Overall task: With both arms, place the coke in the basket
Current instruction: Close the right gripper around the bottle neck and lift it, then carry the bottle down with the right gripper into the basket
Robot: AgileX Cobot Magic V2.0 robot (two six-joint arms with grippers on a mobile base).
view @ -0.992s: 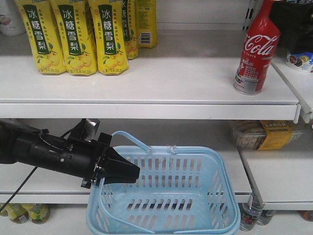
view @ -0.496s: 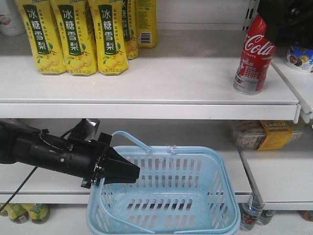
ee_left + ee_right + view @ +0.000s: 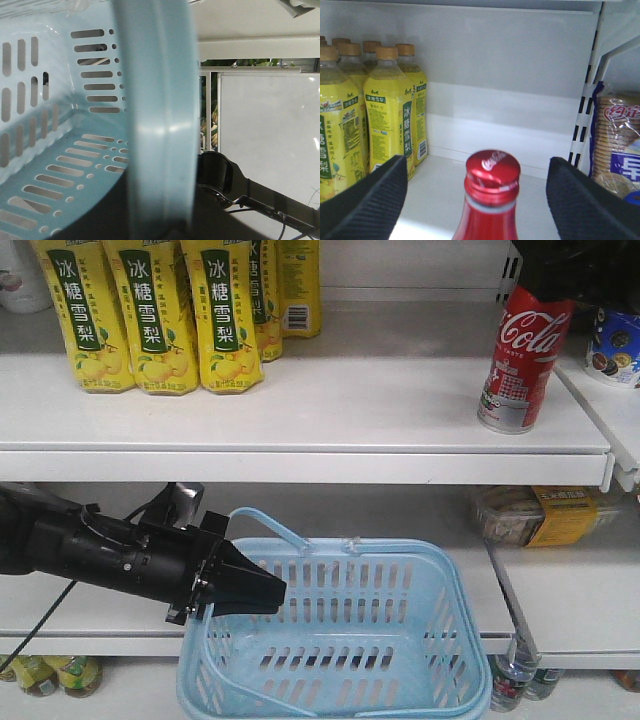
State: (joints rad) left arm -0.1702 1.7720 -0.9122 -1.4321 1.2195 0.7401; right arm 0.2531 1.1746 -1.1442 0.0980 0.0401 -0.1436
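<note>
Closing off-centre could knock the coke (image 3: 522, 355) over: right gripper (image 3: 477, 192) has fingers wide apart around its cap, left gripper (image 3: 245, 590) is clamped on the basket (image 3: 400, 545) rim.

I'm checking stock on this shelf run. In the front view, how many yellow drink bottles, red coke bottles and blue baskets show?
yellow drink bottles: 5 showing, 2 of them partly hidden behind the front row
coke: 1
basket: 1
Total: 7
</note>
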